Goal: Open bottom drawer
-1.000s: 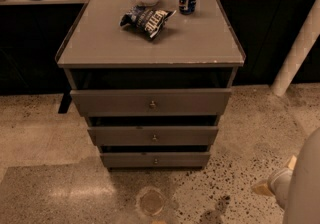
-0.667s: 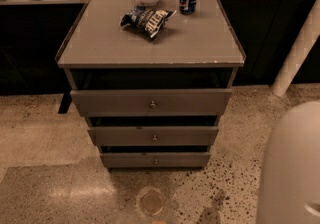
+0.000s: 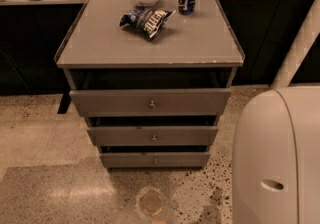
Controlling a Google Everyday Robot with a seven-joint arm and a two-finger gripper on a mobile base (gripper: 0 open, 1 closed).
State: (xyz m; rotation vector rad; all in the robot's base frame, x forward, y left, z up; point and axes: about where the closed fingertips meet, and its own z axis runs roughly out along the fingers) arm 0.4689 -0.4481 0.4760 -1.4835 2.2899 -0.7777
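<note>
Arm (image 3: pixel 280 158) fills btm-right, pincer out of view.

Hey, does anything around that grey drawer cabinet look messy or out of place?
A crumpled chip bag lies on the cabinet top. A round stain-like mark sits on the floor in front of the bottom drawer. The end effector is out of view; only the white arm shell shows at right.
</note>
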